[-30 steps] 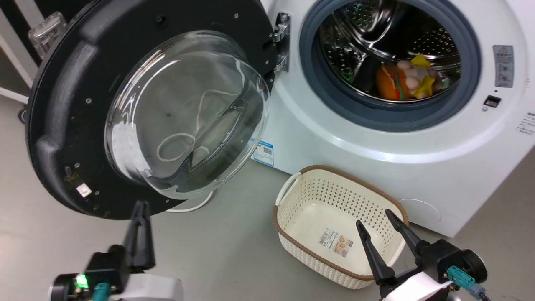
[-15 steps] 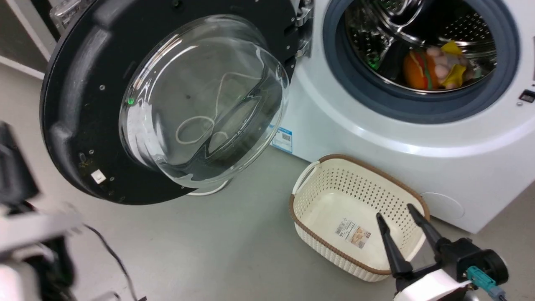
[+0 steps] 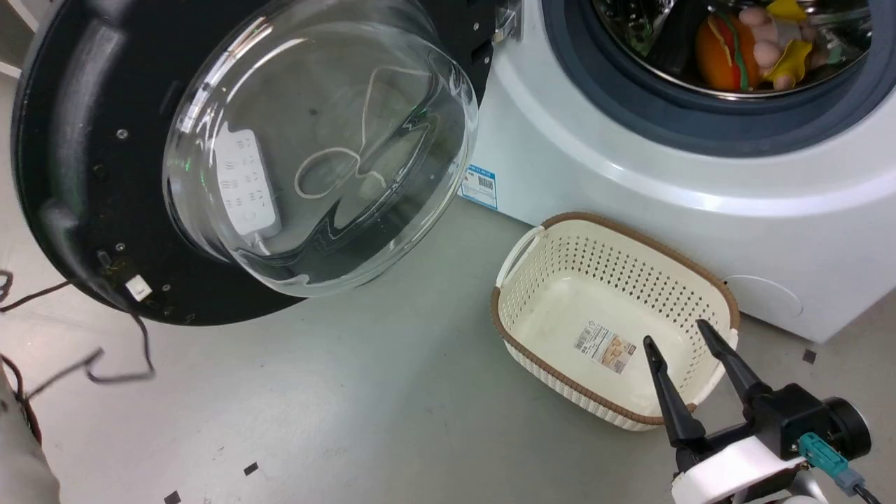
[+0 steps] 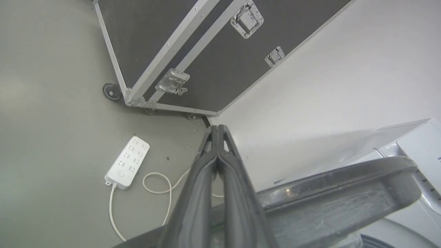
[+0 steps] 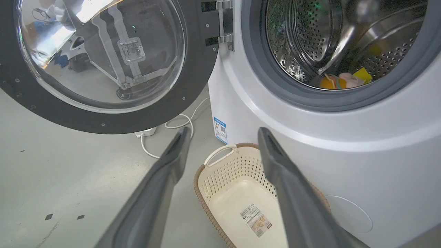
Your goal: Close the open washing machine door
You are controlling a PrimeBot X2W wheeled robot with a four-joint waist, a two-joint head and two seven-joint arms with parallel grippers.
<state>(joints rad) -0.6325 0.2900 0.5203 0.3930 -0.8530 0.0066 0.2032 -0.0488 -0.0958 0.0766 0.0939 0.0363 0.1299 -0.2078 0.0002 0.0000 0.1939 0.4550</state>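
The washing machine door [image 3: 70,154] stands wide open at the left, its clear glass bowl [image 3: 315,140] bulging toward me. The white washing machine [image 3: 630,203] is to its right, with plush toys [image 3: 756,42] inside the steel drum. In the left wrist view my left gripper [image 4: 217,128] is shut and empty. Its fingers rise over the door's black rim [image 4: 327,203] and point past it at floor and wall; contact cannot be told. My right gripper [image 3: 675,332] stands open and empty over the basket's near end. The right wrist view shows that gripper [image 5: 224,131], the door [image 5: 196,79] and the drum opening [image 5: 330,44].
A cream perforated basket [image 3: 700,280] sits on the floor before the machine. Behind the door lie a white power strip [image 4: 127,162] and its cord, with a dark wheeled flight case [image 4: 206,51] beyond. Loose dark cables [image 3: 105,364] trail at the left.
The head camera has shifted down and to the left. My left gripper has gone out of the head view's lower left. The right gripper stays open over the basket.
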